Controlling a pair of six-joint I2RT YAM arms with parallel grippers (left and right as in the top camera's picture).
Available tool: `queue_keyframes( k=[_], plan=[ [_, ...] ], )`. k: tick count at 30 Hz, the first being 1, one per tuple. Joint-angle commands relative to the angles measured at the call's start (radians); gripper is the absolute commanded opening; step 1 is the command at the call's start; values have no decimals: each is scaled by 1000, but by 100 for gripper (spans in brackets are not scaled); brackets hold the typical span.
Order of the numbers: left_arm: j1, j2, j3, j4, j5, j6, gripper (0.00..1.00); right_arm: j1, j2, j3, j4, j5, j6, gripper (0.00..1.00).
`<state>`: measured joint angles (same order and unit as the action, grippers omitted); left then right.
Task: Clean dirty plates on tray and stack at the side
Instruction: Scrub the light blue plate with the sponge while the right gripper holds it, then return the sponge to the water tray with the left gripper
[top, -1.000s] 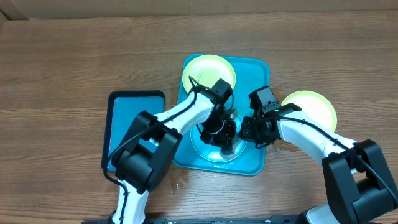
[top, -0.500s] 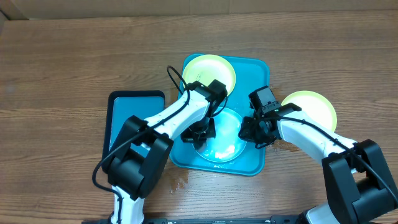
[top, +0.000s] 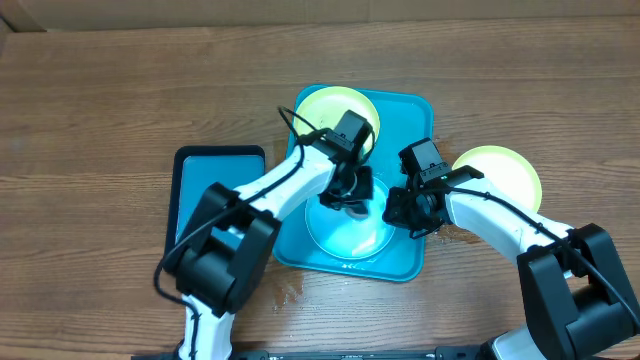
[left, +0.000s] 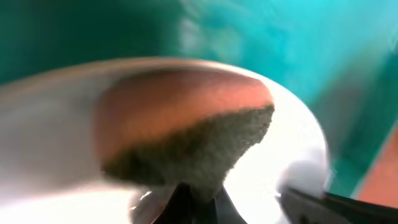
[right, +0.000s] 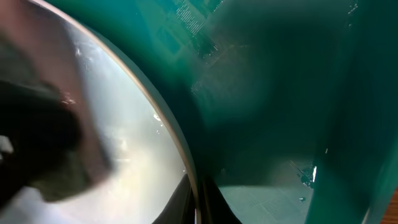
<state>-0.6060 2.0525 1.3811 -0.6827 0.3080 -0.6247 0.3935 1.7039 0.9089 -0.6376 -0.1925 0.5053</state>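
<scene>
A white-light blue plate (top: 350, 240) lies on the teal tray (top: 405, 120), near its front. My left gripper (top: 350, 192) is shut on an orange sponge with a dark green scrub side (left: 186, 137), pressed on the plate's far part. My right gripper (top: 397, 215) is shut on this plate's right rim (right: 171, 140); the rim runs between its two fingers. A pale yellow-green plate (top: 330, 105) sits at the tray's far end. Another yellow-green plate (top: 505, 170) rests on the table to the right of the tray. The left wrist view is blurred.
A smaller black-rimmed blue tray (top: 200, 200) lies directly left of the teal tray. Wooden tabletop (top: 100, 100) surrounds everything. A wet patch shows on the wood by the teal tray's front left corner (top: 285, 290).
The left gripper swept the sponge across the white plate, first to the left, then back up toward its far edge. The right arm and the plates stayed put.
</scene>
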Motion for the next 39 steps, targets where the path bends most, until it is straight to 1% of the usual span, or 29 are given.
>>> queue_keyframes(
  k=[1, 3, 4, 9, 13, 15, 20, 22, 25, 27, 29, 31, 32, 33, 35, 39],
  plan=[
    [-35, 96, -4, 5, 298, 35, 4, -10, 21, -10, -14, 102, 26, 4],
    [-39, 102, -4, 1, 343, 80, 4, -10, 21, -10, -19, 102, 26, 4],
    [-41, 97, -4, -10, 343, 92, 4, -10, 21, -10, -22, 102, 26, 4],
    [-40, 51, -4, -60, 280, 111, 4, -10, 21, -10, -22, 102, 26, 4],
    [-37, 3, -4, -163, 93, 112, 5, -10, 21, -10, -22, 102, 26, 4],
    [-34, -18, -4, -233, -42, 102, 4, -10, 21, -10, -22, 102, 26, 4],
    [-18, -47, -4, -398, -366, 4, 4, -10, 21, -10, -22, 102, 26, 4],
    [-9, -48, -4, -438, -438, -37, 4, -10, 21, -10, -22, 102, 26, 4],
    [10, -53, -4, -447, -439, -45, 4, -10, 21, -10, -23, 102, 26, 4],
    [18, -76, -2, -451, -378, -45, 4, -10, 21, -10, -26, 102, 26, 4],
    [18, -145, -2, -454, -328, -45, 4, -10, 21, -10, -29, 102, 26, 4],
    [18, -229, -2, -450, -325, -45, 5, -10, 21, -10, -31, 102, 26, 4],
    [18, -275, -2, -448, -330, -45, 4, -10, 21, -10, -32, 102, 26, 4],
    [33, -377, -2, -447, -348, -45, 4, -10, 21, -10, -32, 102, 26, 4],
    [68, -482, -2, -464, -374, -45, 4, -10, 21, -10, -33, 102, 26, 4],
    [182, -631, -2, -558, -488, -45, 4, -10, 21, -10, -40, 102, 23, 4]
  ],
)
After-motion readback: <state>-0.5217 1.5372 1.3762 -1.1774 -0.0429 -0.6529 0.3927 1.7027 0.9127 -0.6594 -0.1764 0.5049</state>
